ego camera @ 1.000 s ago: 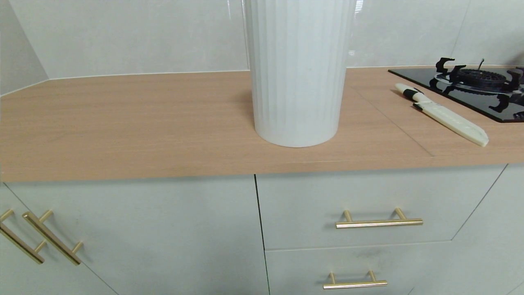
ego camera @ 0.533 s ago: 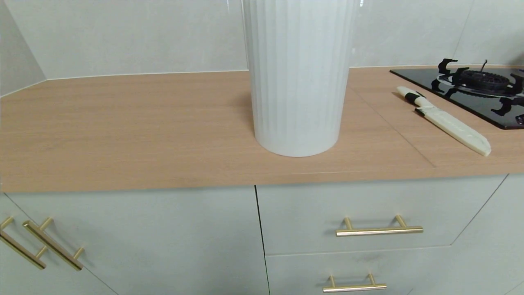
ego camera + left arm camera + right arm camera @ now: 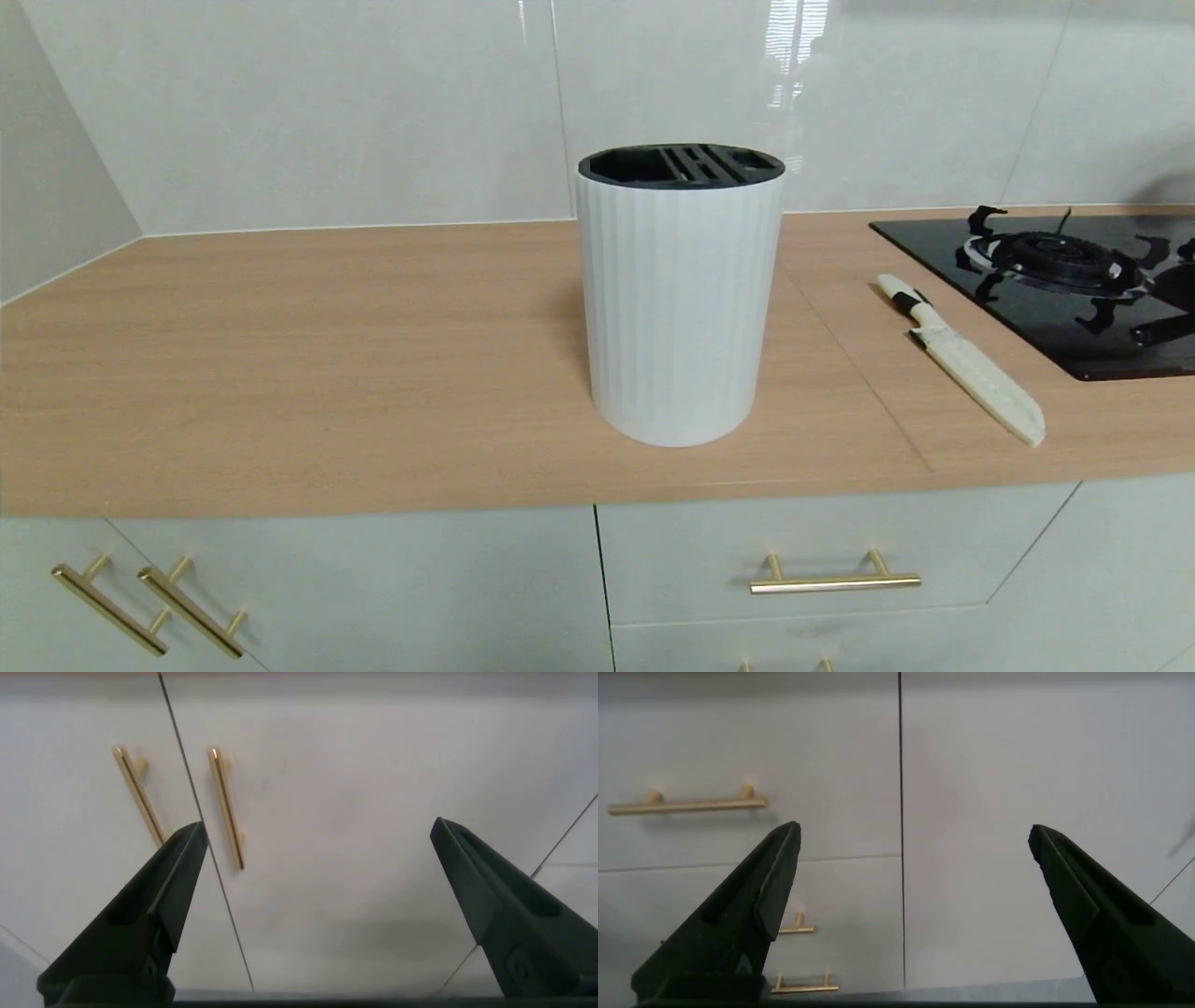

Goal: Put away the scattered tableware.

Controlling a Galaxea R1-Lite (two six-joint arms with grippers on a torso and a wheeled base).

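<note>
A white ribbed knife holder point(image 3: 679, 299) with a black slotted top stands upright on the wooden counter point(image 3: 280, 355), near its front edge. To its right a knife point(image 3: 962, 358) with a cream blade and a white-and-black handle lies flat on the counter, beside the stove. My left gripper point(image 3: 318, 859) is open below counter height, facing cabinet doors with two gold handles point(image 3: 224, 807). My right gripper point(image 3: 915, 859) is open too, facing drawer fronts with gold handles point(image 3: 688, 805). Neither holds anything.
A black gas hob point(image 3: 1055, 280) with burner grates sits at the counter's far right. Tiled wall point(image 3: 327, 103) runs behind the counter. Below are grey cabinet doors and drawers with gold bar handles point(image 3: 834, 582). The counter left of the holder is bare wood.
The head camera has tilted up and drawn back: the holder's black top is now in view and the counter sits lower in the picture. The knife and holder themselves have not moved.
</note>
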